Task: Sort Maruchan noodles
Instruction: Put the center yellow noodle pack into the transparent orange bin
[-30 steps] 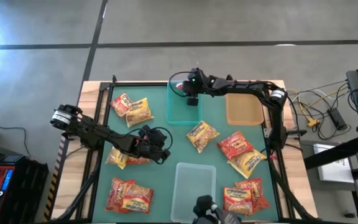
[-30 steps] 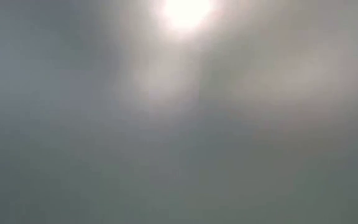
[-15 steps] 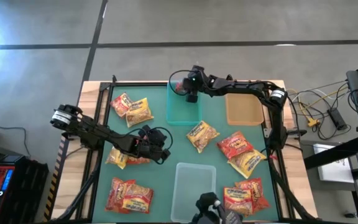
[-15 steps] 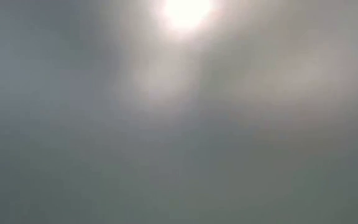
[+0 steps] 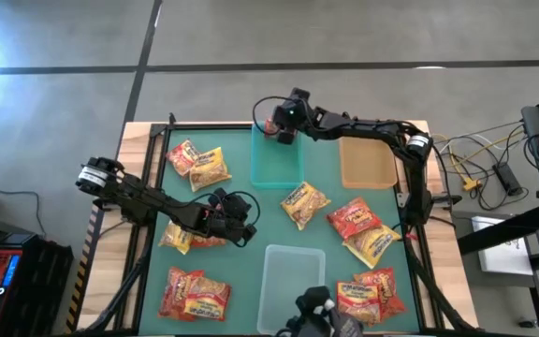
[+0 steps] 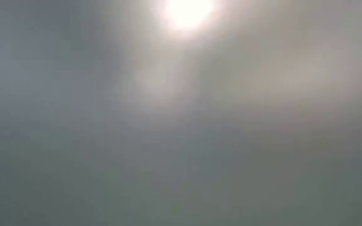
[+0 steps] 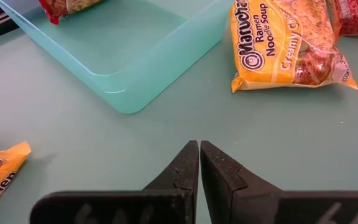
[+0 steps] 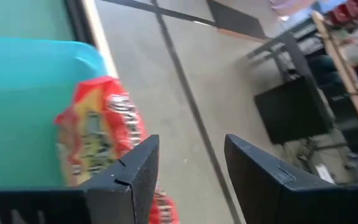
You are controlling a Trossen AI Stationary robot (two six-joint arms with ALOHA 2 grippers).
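the clear bin [image 5: 294, 276] is sitting at the desk's [image 5: 326, 178] near edge, with maruchan noodles [image 5: 195, 295] lying in small heaps at both near corners and more packets spread across the middle and right. the left gripper [image 7: 199, 163] is hovering low over the mat near the left-middle, fingers pressed together and empty, with a yellow creamy chicken packet [image 7: 288, 43] lying just beyond it. at the far edge, the right gripper [image 5: 284, 120] is hanging over the teal bin's [image 5: 277, 164] far rim, having drifted slightly farther back than a second ago; its fingers are spread apart, and a red packet [image 8: 98, 134] is lying in the bin just beside them. the low view is showing only blur.
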